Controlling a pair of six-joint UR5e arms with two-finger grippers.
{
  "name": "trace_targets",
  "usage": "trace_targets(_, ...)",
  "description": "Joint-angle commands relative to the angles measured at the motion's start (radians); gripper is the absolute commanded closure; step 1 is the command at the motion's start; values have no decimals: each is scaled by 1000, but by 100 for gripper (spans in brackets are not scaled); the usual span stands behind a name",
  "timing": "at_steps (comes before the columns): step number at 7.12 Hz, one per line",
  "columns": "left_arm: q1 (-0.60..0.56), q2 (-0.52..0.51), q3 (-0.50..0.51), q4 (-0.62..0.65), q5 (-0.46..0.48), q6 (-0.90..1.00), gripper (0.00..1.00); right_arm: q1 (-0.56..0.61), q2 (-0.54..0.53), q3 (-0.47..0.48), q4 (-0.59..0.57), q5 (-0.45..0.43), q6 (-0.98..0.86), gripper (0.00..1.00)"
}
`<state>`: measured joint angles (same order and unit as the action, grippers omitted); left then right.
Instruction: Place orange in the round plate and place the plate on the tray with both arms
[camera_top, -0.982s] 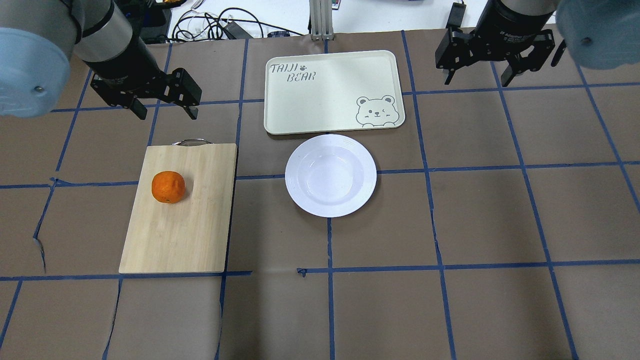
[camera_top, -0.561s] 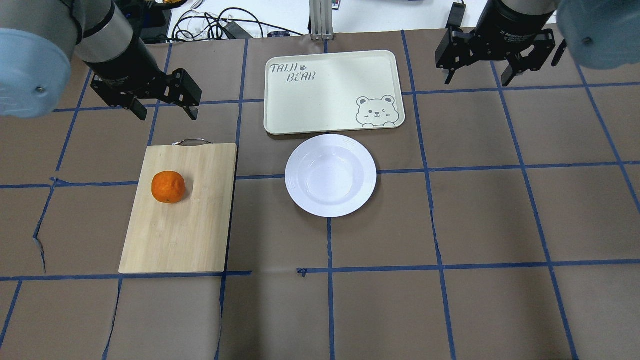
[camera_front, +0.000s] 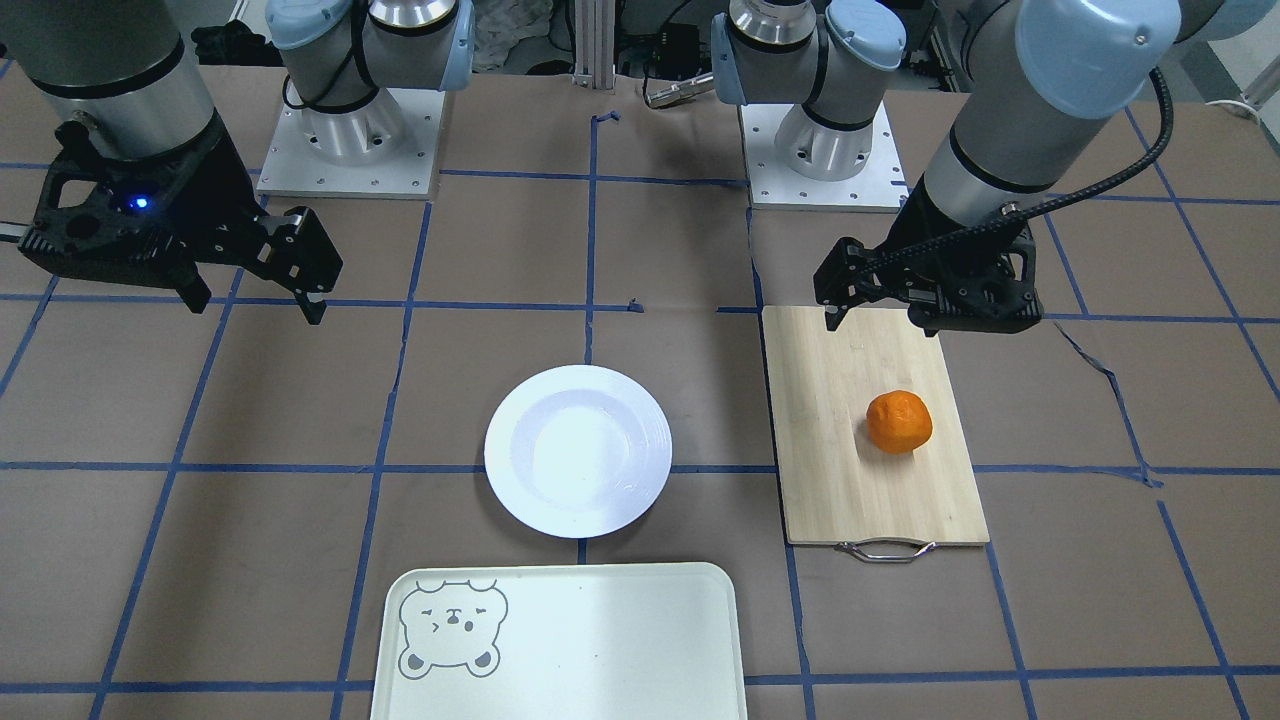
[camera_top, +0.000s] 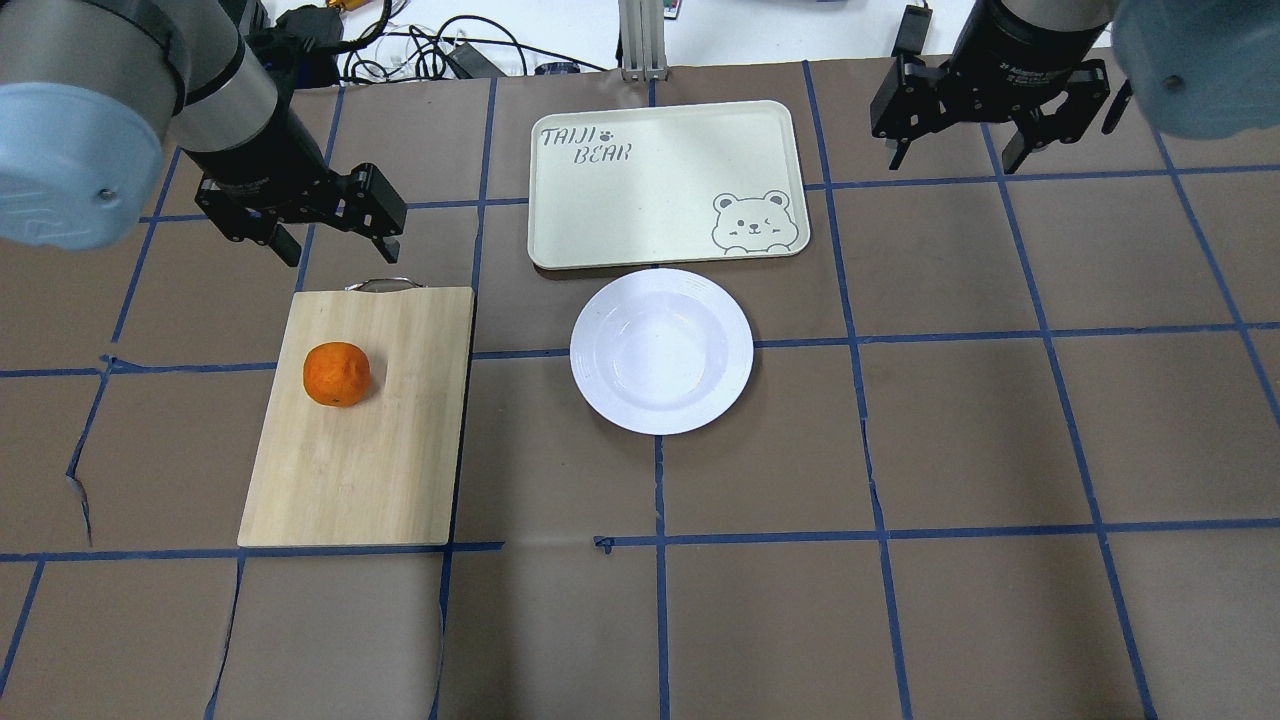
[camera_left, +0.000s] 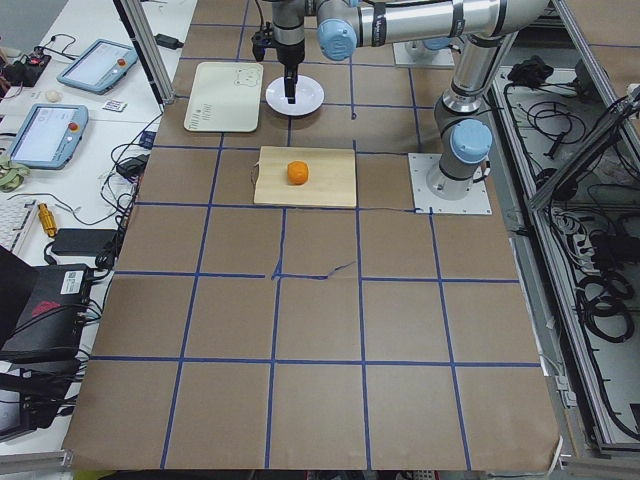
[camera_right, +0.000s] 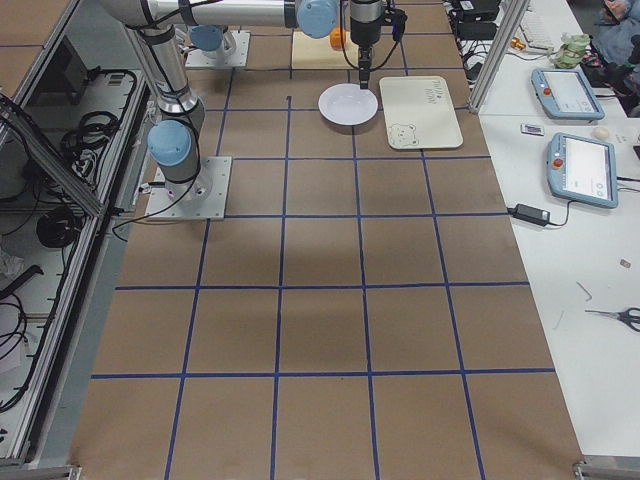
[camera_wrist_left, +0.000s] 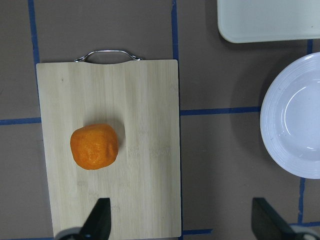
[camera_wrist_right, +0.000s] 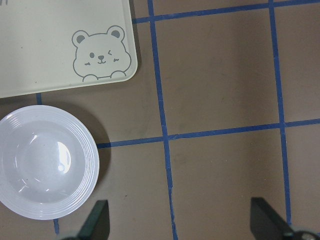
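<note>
The orange (camera_top: 337, 374) lies on the left half of a bamboo cutting board (camera_top: 400, 450), also clear in the left wrist view (camera_wrist_left: 94, 146). My left gripper (camera_top: 340, 245) hangs open just beyond the board's handle end, apart from the fruit. A white round plate (camera_top: 661, 350) sits with nothing in it at mid-table, right in front of the pale tray (camera_top: 665, 185) with its bear drawing. Far to the right of the tray, my right gripper (camera_top: 952, 160) is open and holds nothing. In the front-facing view the left gripper (camera_front: 880, 320) is above the board's edge opposite the handle.
The cutting board has a metal handle (camera_top: 381, 284) at its far end. Cables (camera_top: 430, 50) lie on the white surface behind the table. Blue tape lines grid the brown table cover (camera_top: 900, 450).
My left gripper has shifted slightly towards the cutting board. The right arm, orange, plate and tray have not moved.
</note>
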<state>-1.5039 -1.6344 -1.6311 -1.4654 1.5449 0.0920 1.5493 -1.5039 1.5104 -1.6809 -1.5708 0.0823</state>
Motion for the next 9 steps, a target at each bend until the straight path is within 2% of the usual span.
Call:
trace_targets(1, 11, -1, -4, 2, 6, 0, 0, 0, 2, 1, 0, 0, 1, 0)
trace_targets(9, 21, 4, -3, 2, 15, 15, 0, -9, 2, 2, 0, 2, -1, 0)
